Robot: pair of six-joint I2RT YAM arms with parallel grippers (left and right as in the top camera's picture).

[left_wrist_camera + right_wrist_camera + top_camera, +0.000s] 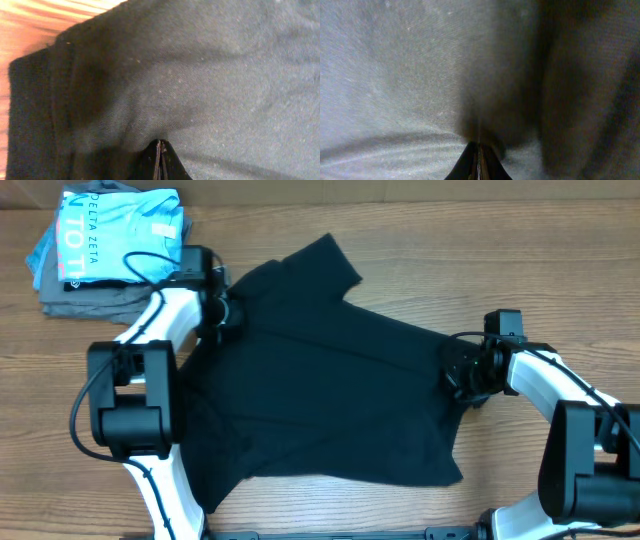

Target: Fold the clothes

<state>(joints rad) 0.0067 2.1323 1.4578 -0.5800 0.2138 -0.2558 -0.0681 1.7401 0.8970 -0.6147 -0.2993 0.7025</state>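
A black T-shirt [320, 380] is lying spread across the middle of the wooden worktop [520, 240], mostly flat but rumpled. One short sleeve is sticking out toward the far edge, and the hem is running ragged along the right side.

Taking the shirt as the marker, the left arm [160, 320] is reaching in over its left side, near the far corner by the sleeve. The left jaws are sitting pressed together with a fold of the black cloth pinched between them. In the left wrist view the fingertips [165, 162] are showing as a thin dark wedge, with creases in the fabric fanning out from it and a stitched hem running just beside it.

The right arm [545, 375] is coming in over the shirt's right edge, near its far corner. The right jaws are likewise closed tight, gripping the cloth, which is puckering into a ridge at their tip.

Off the shirt's far left corner, apart from it, a light blue T-shirt [120, 225] with white lettering is lying folded on top of grey folded garments [85, 302].
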